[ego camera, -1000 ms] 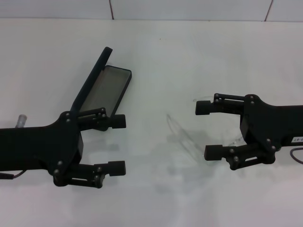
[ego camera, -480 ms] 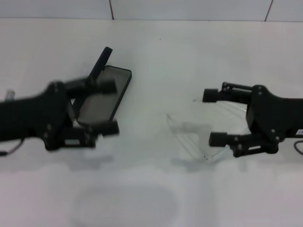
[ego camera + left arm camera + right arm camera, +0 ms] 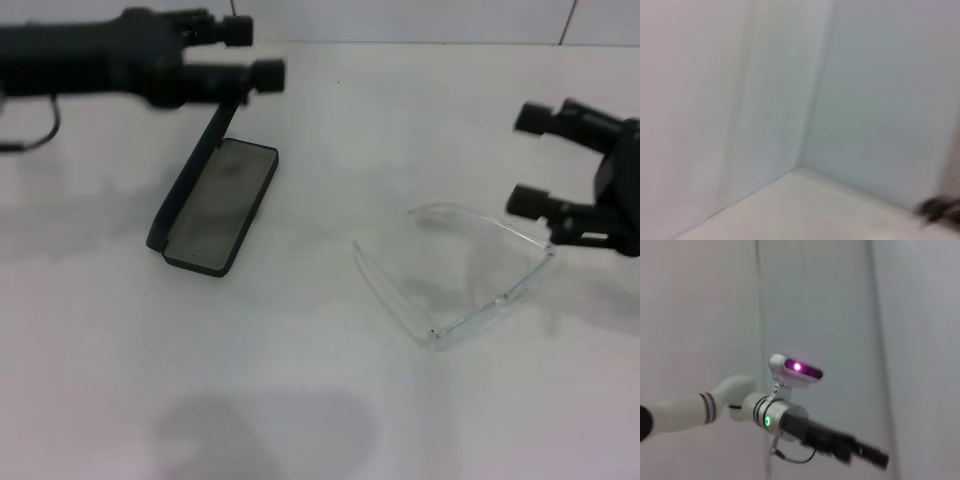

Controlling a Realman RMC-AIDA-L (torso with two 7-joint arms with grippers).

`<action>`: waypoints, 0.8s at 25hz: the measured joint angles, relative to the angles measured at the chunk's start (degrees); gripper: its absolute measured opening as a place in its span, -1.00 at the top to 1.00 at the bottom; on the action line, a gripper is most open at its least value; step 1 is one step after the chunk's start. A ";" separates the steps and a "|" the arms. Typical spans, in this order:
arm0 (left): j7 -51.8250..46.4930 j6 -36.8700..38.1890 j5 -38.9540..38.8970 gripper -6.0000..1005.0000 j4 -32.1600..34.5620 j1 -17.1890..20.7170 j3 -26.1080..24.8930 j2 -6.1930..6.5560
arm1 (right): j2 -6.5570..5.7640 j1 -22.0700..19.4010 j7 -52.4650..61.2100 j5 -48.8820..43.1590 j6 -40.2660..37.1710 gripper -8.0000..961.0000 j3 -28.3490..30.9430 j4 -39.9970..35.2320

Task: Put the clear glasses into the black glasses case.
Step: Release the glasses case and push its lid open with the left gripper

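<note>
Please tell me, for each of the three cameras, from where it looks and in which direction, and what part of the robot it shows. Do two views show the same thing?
Head view: from the robot's head, forward and down at the white table, open black glasses case, clear glasses; left pincer and right pincer show, both open.
Left wrist view: faces a bare wall corner; only a dark blur at the edge.
Right wrist view: faces walls and the left arm.
Shared: head and right wrist views both show the left arm.

Open table (image 3: pixel 300 330) between case (image 3: pixel 215 205) and glasses (image 3: pixel 455 275); unobstructed
</note>
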 joint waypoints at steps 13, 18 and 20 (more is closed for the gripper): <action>-28.99 -16.74 37.69 -0.52 5.49 -13.57 13.33 -1.95 | -1.87 -2.77 -4.06 -0.09 3.28 -0.84 9.55 3.54; -37.30 -16.53 45.52 -0.52 5.59 -15.19 18.21 -1.81 | -1.92 -3.40 -5.89 -0.16 5.01 -0.84 9.64 3.77; -39.96 -15.98 48.31 -0.52 5.59 -15.28 20.38 -1.75 | -1.76 -3.51 -7.02 -0.12 5.03 -0.84 9.65 4.32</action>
